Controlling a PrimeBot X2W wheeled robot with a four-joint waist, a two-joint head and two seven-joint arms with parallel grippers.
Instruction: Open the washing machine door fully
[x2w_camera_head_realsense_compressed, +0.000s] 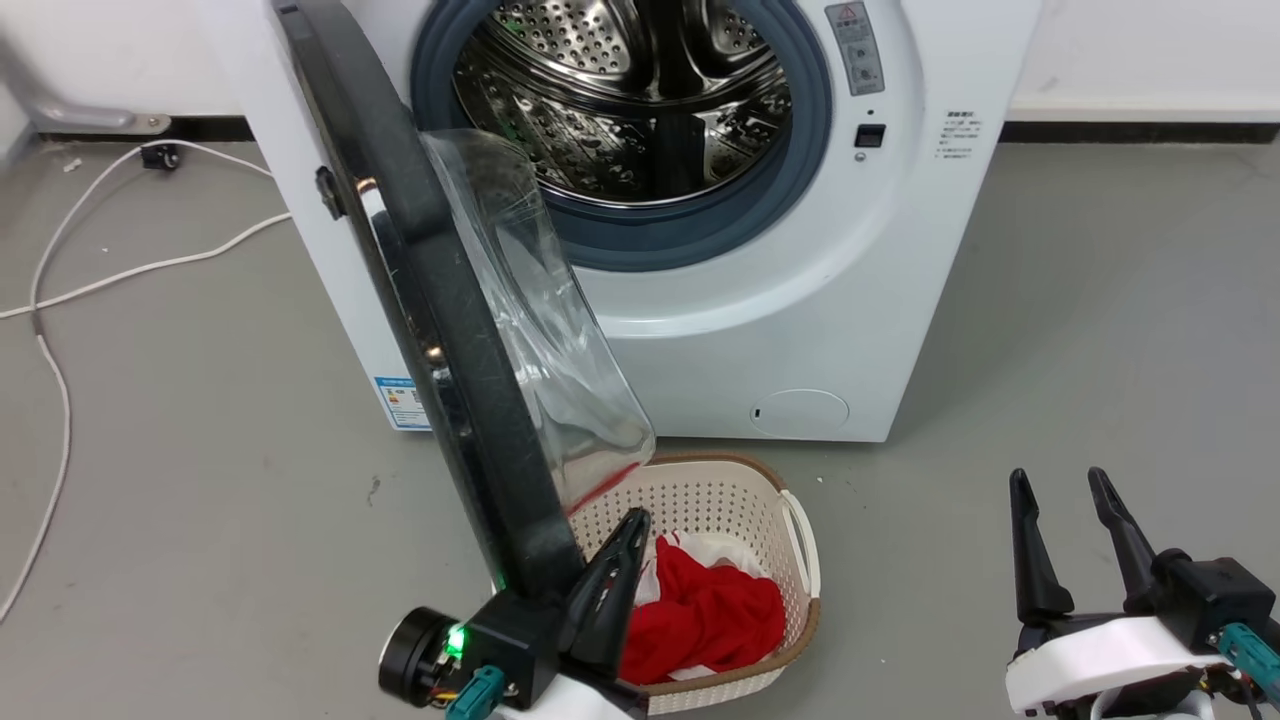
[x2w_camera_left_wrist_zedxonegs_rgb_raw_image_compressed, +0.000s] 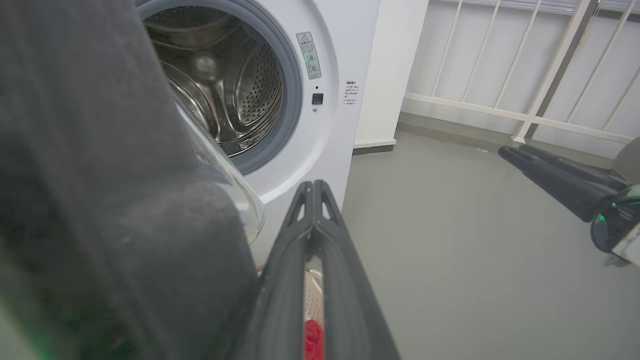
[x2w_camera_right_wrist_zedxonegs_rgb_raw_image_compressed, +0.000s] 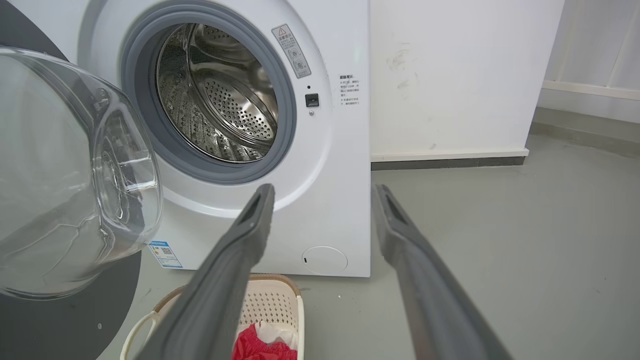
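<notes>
White cable (x2w_camera_head_realsense_compressed: 60, 290): I see it looping over the grey floor (x2w_camera_head_realsense_compressed: 200, 450) at far left, running up to the washer's left side.
Door (x2w_camera_head_realsense_compressed: 440, 330): stands open from the left side of the washer (x2w_camera_head_realsense_compressed: 700, 330), edge-on to my head camera. The black rim faces me and the clear glass bowl bulges to the right. Its low edge hangs over the basket's left rim.
Left gripper (x2w_camera_head_realsense_compressed: 634, 525): fingers pressed together with nothing between them, lying just beside the door's low edge on the glass side. I cannot tell whether they touch it.
Basket (x2w_camera_head_realsense_compressed: 770, 500): cream, perforated, on the floor just in front of the washer.
Cloth (x2w_camera_head_realsense_compressed: 710, 610): red, bunched in the basket with some white fabric.
Drum (x2w_camera_head_realsense_compressed: 620, 100): steel, bare to view inside the grey ring (x2w_camera_head_realsense_compressed: 700, 245).
Flap (x2w_camera_head_realsense_compressed: 800, 412): small, round, white, low on the washer front.
Right gripper (x2w_camera_head_realsense_compressed: 1058, 482): fingers spread, holding nothing, over bare floor to the right of the washer. In my right wrist view it points toward the washer front.
</notes>
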